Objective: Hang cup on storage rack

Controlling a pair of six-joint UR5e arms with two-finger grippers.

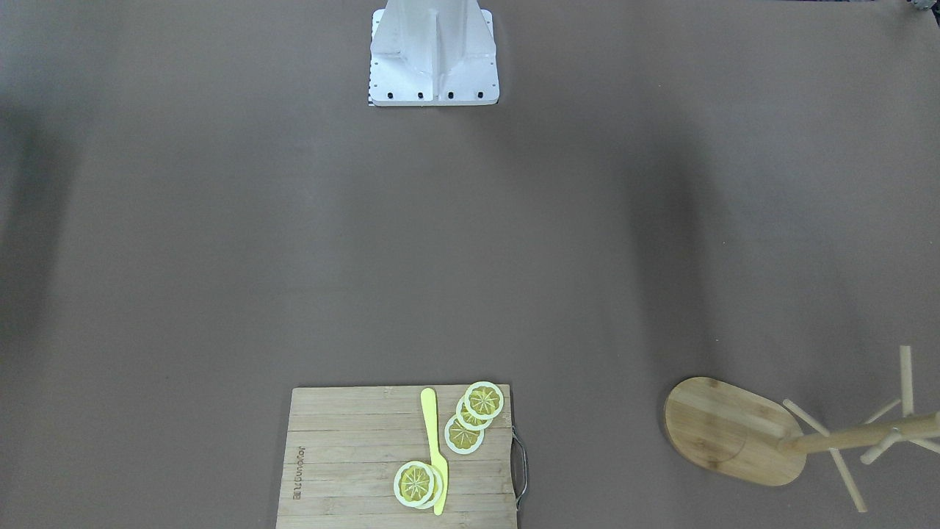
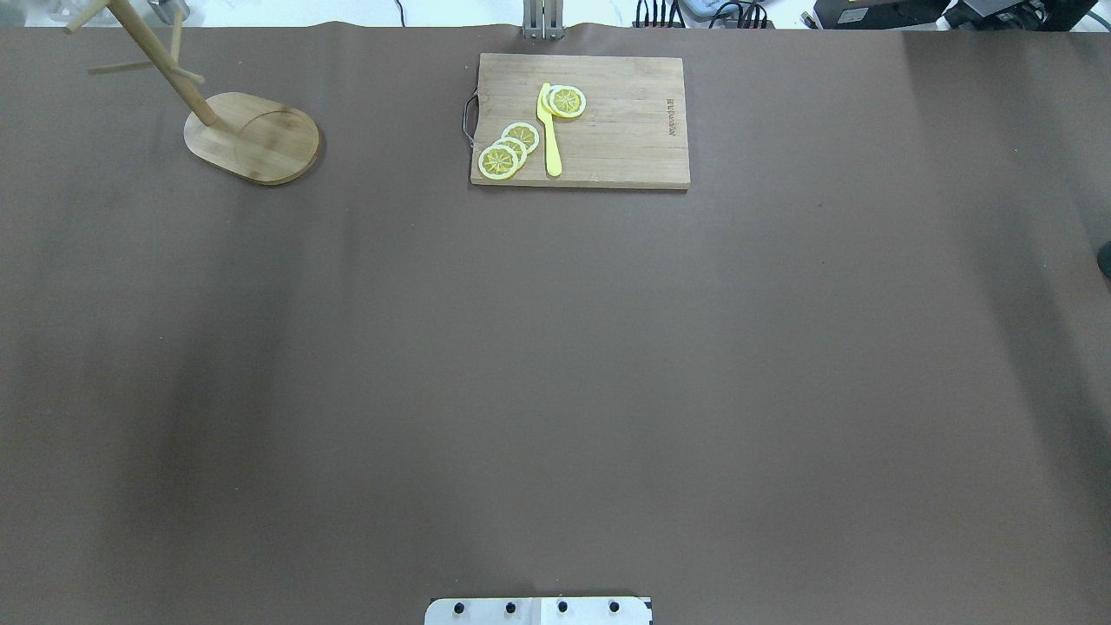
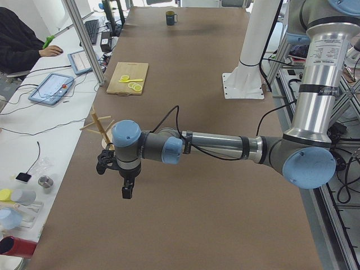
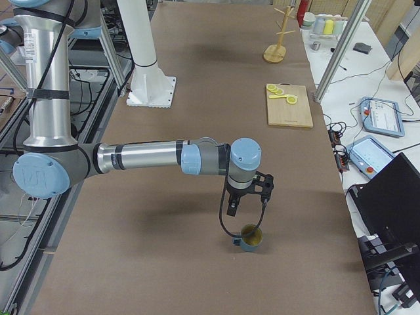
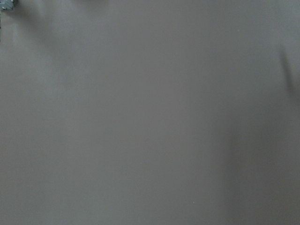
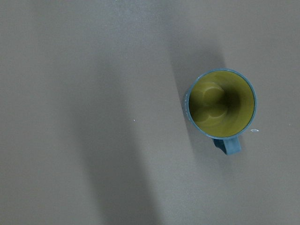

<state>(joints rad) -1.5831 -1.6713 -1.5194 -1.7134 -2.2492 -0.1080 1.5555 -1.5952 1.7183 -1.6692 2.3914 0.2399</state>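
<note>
The cup [image 6: 220,105] is a teal mug with a yellow-olive inside. It stands upright on the brown table, handle toward the lower edge of the right wrist view. In the exterior right view my right gripper [image 4: 248,200] hangs just above the cup [image 4: 251,238], apart from it. I cannot tell if it is open or shut. The storage rack [image 2: 252,139], a wooden mug tree on an oval base [image 1: 727,430], stands at the far left corner with bare pegs. My left gripper [image 3: 115,177] hovers over bare table close to the rack [image 3: 101,126]. Its state cannot be told.
A slatted cutting board [image 2: 581,121] with lemon slices and a yellow knife [image 2: 550,139] lies at the far middle edge. The robot's white base [image 1: 433,59] is at the near middle. A person's sleeve [image 3: 17,39] and tablets are at a side desk.
</note>
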